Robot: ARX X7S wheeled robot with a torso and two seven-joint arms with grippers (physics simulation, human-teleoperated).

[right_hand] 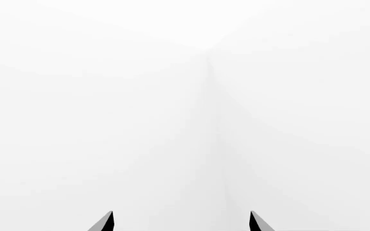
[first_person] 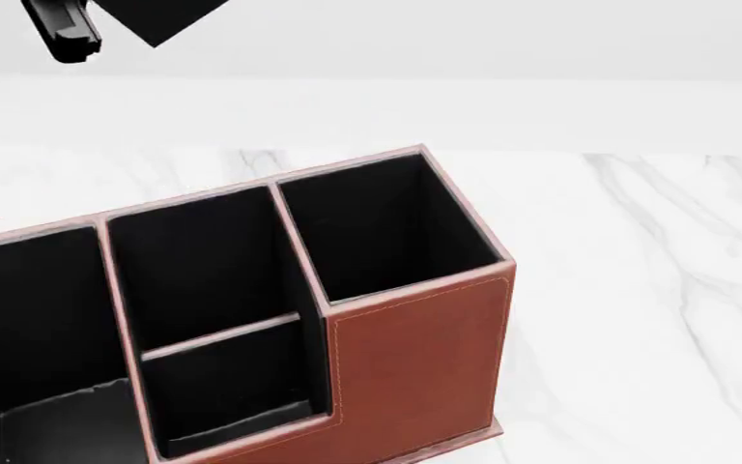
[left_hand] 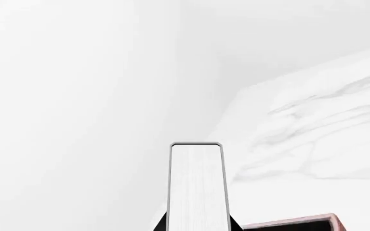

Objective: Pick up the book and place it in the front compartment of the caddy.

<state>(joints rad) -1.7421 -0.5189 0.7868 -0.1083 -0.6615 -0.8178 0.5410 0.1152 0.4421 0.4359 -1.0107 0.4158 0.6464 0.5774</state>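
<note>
My left gripper is shut on the book, whose white page edge faces the left wrist camera between the two dark fingertips. In the head view the black book hangs at the top left, high above and behind the caddy, beside a dark part of the left gripper. The caddy is reddish-brown leather with black-lined cells, open upward. A corner of the caddy also shows below the book in the left wrist view. My right gripper is open, holds nothing and faces a blank white surface.
The caddy stands on a white marble table, which also shows in the left wrist view. A white wall runs behind the table. The caddy's left part runs out of the head view.
</note>
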